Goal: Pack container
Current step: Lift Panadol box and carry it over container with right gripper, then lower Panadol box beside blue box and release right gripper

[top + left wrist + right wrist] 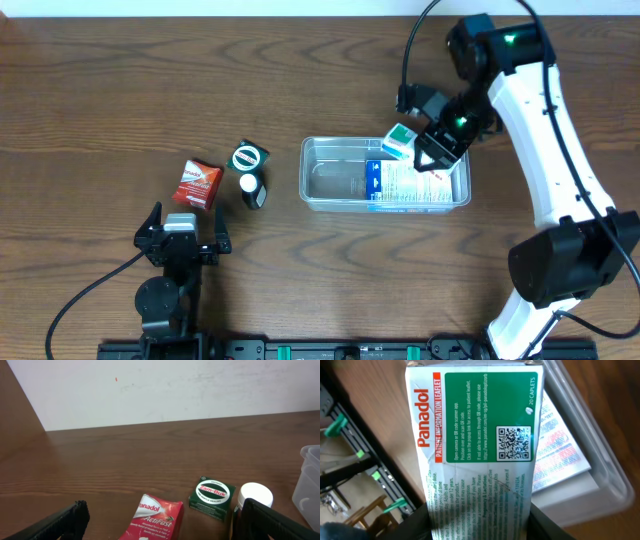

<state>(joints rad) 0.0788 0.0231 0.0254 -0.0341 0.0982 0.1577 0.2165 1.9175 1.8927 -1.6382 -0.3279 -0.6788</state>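
Panadol box (475,450) in right hand (479,527) — above container's (304,176) edge.

Green-white Panadol box (475,435); red packet (200,183); clear container (330,160).

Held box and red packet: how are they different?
The held box is green and white; the red packet is red. The right hand holds the box up above the edge of the container; the packet lies flat on the table. Both say Panadol.
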